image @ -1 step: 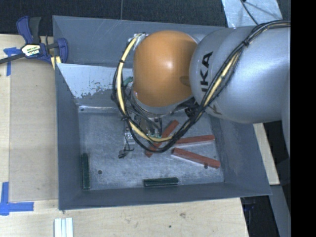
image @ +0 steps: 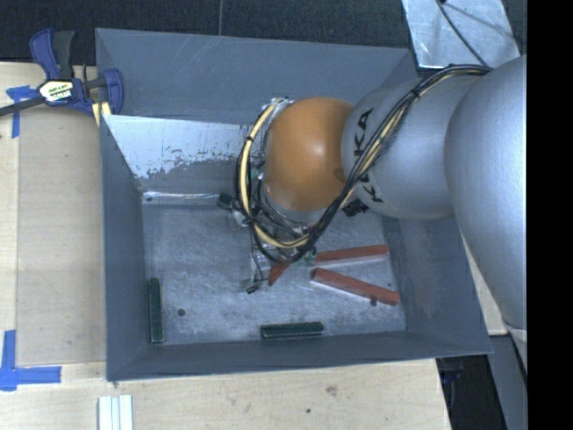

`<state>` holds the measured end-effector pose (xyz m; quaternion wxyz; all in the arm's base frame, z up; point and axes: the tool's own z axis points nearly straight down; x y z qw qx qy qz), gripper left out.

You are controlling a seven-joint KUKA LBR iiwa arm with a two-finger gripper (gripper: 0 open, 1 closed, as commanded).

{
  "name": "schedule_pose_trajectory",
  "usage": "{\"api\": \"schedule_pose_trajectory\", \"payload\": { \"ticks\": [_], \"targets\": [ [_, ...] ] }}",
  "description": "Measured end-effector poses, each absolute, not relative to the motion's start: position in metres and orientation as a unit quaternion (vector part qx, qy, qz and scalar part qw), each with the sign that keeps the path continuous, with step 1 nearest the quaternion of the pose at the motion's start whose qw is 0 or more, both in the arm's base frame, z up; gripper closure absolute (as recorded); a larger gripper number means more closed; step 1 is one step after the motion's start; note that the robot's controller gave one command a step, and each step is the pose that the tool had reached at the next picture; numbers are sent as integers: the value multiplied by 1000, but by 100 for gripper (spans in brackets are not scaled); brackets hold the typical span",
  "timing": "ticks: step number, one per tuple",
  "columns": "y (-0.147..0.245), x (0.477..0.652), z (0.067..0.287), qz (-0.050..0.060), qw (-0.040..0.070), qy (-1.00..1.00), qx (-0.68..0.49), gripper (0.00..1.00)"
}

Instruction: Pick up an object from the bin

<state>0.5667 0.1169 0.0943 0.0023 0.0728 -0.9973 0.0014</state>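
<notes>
Camera view looks down on the grey metal bin [image: 121,267], its floor mostly bare. Over the bin's middle and right hangs the silver arm [image: 430,150], reaching in from the right. Its wrist is capped by an orange cover [image: 304,155] and looped with cables [image: 246,182].

On the floor, right of centre, lie two red-brown strips, the far strip [image: 351,254] and the near strip [image: 355,288]. They are close together and slightly splayed, and as far as I can see they do not touch. Well apart from them lie two dark green bars: the left bar [image: 155,310] along the left wall and the near bar [image: 291,331] along the near wall.

Below the cover, the gripper [image: 260,278] is down at the floor, about the middle of the bin and just left of the strips. Whether it stands wide or narrow cannot be told, as the cables crowd it. A short reddish end [image: 278,271] shows just beside it, and I cannot tell whether that belongs to the far strip.

The strips are the likeliest pick. They look thin, flat, stiff and light, probably wood or plastic. Lying flat, they offer little height to grip and may skate on the metal. The best hold is probably across the narrow width near mid-length, so the strip does not tip.
</notes>
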Motion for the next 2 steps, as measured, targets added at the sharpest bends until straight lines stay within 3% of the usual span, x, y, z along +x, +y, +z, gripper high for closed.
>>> {"api": "schedule_pose_trajectory", "payload": {
  "ticks": [1, 2],
  "targets": [
    [39, 553, 69, 2, 1, -998, 59, 0],
    [45, 556, 72, -1, -3, -998, 62, 100]
  ]
}}
